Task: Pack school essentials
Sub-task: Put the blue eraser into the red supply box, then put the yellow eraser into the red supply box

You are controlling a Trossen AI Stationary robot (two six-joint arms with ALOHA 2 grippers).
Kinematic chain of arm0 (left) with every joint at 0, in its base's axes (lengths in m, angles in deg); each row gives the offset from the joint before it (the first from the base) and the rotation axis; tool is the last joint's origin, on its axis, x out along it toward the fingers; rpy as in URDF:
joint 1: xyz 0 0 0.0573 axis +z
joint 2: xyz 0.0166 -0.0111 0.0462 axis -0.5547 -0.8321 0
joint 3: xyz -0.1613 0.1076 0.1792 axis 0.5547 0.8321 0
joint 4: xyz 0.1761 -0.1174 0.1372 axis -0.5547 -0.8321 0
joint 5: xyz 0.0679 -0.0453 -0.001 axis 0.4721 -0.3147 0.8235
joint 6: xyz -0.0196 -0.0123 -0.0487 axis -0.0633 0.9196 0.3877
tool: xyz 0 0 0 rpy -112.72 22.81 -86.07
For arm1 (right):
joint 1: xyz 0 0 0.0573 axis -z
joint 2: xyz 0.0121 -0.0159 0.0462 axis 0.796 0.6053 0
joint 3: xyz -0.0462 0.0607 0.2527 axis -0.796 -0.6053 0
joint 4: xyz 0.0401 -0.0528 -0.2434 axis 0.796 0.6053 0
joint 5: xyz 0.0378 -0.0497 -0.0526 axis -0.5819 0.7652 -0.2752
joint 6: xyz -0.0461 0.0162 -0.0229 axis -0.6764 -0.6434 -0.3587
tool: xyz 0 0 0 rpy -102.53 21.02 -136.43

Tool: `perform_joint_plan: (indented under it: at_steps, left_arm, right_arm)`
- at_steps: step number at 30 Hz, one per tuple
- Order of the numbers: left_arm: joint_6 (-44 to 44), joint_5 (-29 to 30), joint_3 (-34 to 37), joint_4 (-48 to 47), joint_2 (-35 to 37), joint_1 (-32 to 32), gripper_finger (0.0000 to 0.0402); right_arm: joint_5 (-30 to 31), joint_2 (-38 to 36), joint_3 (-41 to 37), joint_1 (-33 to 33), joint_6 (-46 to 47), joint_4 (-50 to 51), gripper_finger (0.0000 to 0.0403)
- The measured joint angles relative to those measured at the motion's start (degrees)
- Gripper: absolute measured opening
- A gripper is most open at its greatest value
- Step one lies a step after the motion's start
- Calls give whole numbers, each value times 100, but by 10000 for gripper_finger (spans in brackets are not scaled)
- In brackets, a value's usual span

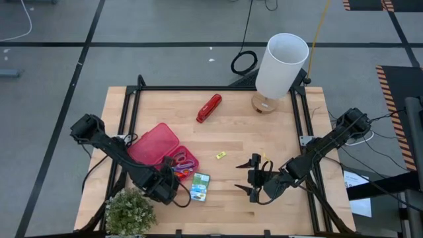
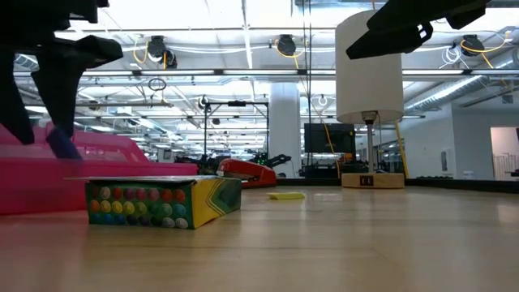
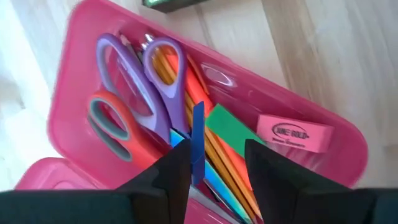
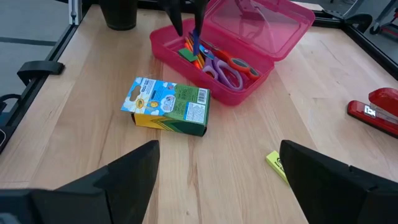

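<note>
A thin blue pen (image 3: 197, 140) is pinched by the partly open left gripper (image 3: 214, 163) over the open pink case (image 3: 74, 74) at lower left, where it could snag on the packed scissors (image 3: 140, 81) (the right gripper (image 1: 254, 178), wide open and empty, waits lower right).

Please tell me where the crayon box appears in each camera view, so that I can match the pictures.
High view: crayon box, bottom centre, right of the pink case.
Low view: crayon box, left of centre, before the case.
Left wrist view: crayon box, only its edge, at the top, left of centre.
Right wrist view: crayon box, centre-left, below the case.
Shared landmark: the pink case.
</note>
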Motion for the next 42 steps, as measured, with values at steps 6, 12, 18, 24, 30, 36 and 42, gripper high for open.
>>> perform_joint_plan:
  at_steps: [6, 12, 18, 24, 30, 36, 42]
  left_arm:
    - [-12, -183, 148, 177, 5, 67, 152]
    - [-19, -372, 304, 326, 5, 75, 152]
    - [-17, -476, 300, 336, 5, 76, 152]
    - [503, -72, -39, 4, 58, 88, 152]
    - [974, 854, -293, 26, 91, 106, 152]
    - [1349, 1720, -284, 152, 92, 107, 152]
    - [1375, 2050, -278, 358, 90, 106, 152]
  right_arm:
    - [0, 0, 0, 0, 0, 0, 325]
    - [0, 1, 0, 0, 0, 0, 325]
    - [0, 1, 0, 0, 0, 0, 325]
    - [-35, 62, 0, 211, -1, -113, 323]
    - [-1561, 152, -7, 1238, -906, -123, 299]
    - [-3784, 522, -4, 2670, -2088, -633, 271]
    - [-5278, 1012, -4, 3790, -2881, -996, 246]
